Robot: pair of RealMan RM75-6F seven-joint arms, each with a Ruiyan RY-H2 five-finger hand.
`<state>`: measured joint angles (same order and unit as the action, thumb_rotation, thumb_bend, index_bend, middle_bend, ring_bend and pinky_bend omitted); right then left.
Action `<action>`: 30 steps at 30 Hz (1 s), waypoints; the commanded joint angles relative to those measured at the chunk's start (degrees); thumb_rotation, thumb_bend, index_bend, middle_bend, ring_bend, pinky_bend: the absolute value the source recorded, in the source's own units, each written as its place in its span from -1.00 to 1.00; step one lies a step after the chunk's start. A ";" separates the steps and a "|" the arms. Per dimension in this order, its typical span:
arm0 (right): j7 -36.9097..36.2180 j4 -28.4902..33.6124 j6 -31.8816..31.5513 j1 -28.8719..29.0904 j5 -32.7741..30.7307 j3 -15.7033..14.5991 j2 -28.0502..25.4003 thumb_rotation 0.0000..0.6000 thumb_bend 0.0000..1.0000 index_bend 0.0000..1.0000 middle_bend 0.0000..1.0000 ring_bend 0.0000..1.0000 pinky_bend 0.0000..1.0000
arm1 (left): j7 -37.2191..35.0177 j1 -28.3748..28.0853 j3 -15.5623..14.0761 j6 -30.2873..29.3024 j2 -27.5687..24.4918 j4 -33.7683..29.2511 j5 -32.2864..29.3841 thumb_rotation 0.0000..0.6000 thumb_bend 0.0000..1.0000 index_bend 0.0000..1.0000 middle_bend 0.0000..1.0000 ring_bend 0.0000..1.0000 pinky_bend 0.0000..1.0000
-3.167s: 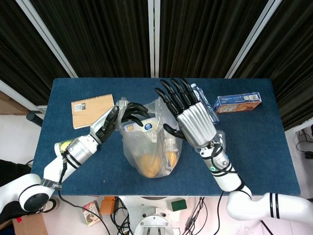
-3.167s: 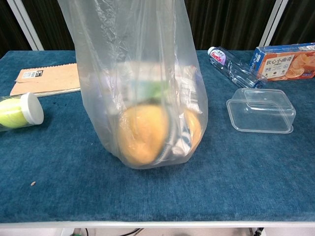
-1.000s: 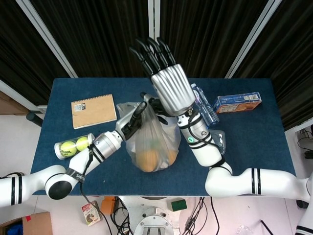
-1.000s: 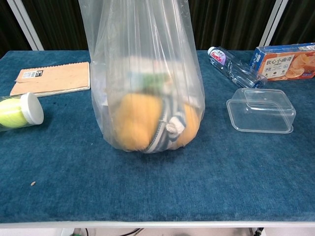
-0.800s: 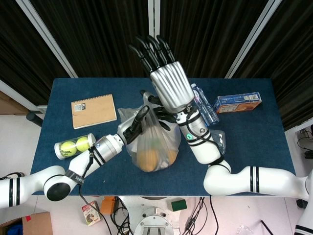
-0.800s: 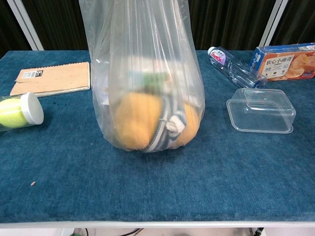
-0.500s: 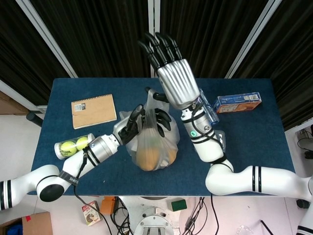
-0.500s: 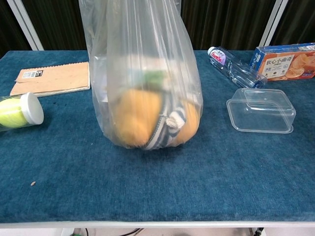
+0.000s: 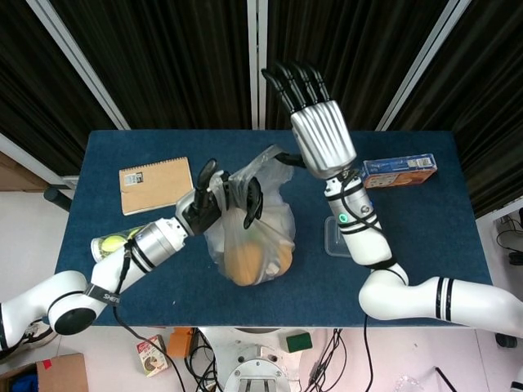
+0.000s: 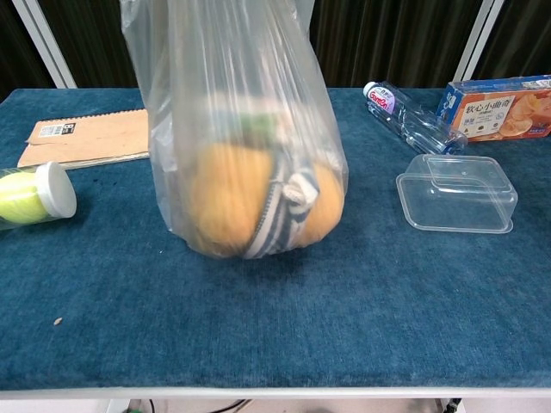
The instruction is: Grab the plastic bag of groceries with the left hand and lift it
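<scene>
The clear plastic bag holds round orange items and a striped thing, and its sides are pulled taut. In the head view my left hand grips the gathered top of the bag from the left, fingers curled over the plastic. One handle of the bag sticks up toward my right hand, which is raised behind it, open with fingers spread and its thumb hooked in that handle. In the chest view the bag hangs stretched upward, its bottom at or just above the blue table; I cannot tell which. Neither hand shows in the chest view.
A brown notebook lies at the back left, with a tube of tennis balls in front of it. On the right are a water bottle, a cracker box and a clear lidded container.
My right hand has drawn away from the bag's top, moving right. My left hand has pulled the bag's top leftward, and the bag's bottom has risen and shifted left in the chest view.
</scene>
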<state>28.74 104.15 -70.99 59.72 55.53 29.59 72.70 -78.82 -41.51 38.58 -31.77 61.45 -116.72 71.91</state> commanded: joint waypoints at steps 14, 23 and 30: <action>-23.37 6.94 -1.34 -14.79 21.14 -8.50 -11.14 1.00 -1.00 -1.00 -1.00 -1.00 -1.00 | 3.17 -2.09 0.57 -3.27 -1.15 0.88 -7.58 -0.89 -1.00 -0.09 0.10 -0.02 0.33; -38.08 2.18 -24.12 -32.80 38.30 -16.20 -14.84 1.00 -0.97 -1.00 -1.00 -1.00 -1.00 | 10.70 -6.27 2.60 -3.99 -3.53 1.25 -15.39 -0.89 -1.00 -0.11 0.07 -0.05 0.30; -45.13 -9.86 -38.07 -44.34 43.53 -22.60 -9.85 1.00 -0.95 -1.00 -1.00 -1.00 -1.00 | 18.70 -11.28 4.97 -5.87 -6.43 -0.22 -23.19 -0.89 -1.00 -0.28 -0.10 -0.17 0.19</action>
<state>-12.45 99.97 -104.25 20.54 96.15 10.72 60.45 -62.40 -51.07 42.64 -36.74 56.20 -116.46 50.93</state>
